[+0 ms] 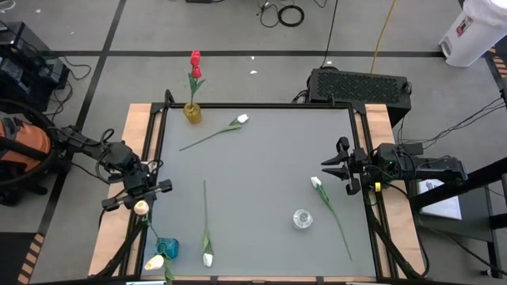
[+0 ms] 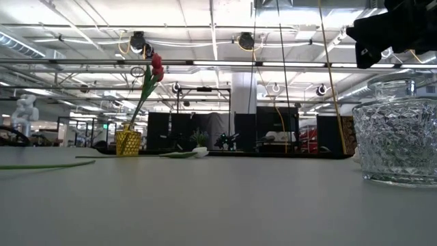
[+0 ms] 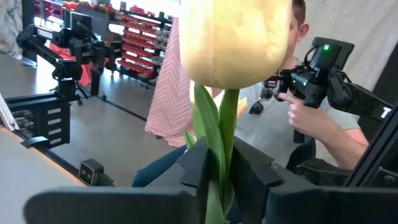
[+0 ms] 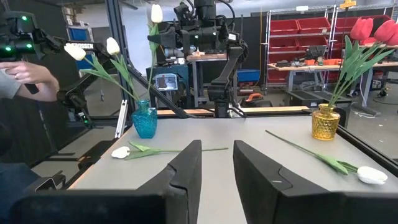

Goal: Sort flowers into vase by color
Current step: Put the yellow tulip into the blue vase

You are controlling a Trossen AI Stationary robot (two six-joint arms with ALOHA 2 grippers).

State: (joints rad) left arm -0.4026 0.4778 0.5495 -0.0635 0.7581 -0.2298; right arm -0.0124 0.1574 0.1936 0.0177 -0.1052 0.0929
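Note:
My left gripper [image 1: 144, 192] stands past the table's left edge, shut on a cream tulip [image 3: 236, 37] whose head stands above the fingers. Below it a blue vase [image 1: 166, 247] holds two cream tulips [image 4: 93, 50]. A yellow vase [image 1: 192, 112] at the far left holds red tulips [image 1: 195, 59]. Three white tulips lie flat on the table: one at the far middle [image 1: 242, 119], one at the near left [image 1: 207, 259], one at the right [image 1: 316, 183]. A clear glass vase [image 1: 302, 218] stands near right. My right gripper [image 1: 334, 168] waits open at the right edge. My left gripper pinches the cream tulip's green stem [image 3: 219, 155] between its two fingers [image 3: 196, 171], a short way below the head. The fingers point level and lie across the stem. The tulip stands upright, and its stem runs down to the blue vase's mouth [image 4: 147, 104].
A person sits beyond the table's near side with a hand-held controller [image 3: 317, 78]. A black box [image 1: 360, 85] stands behind the far right corner. The table's middle [image 1: 261, 174] lies bare between the lying tulips.

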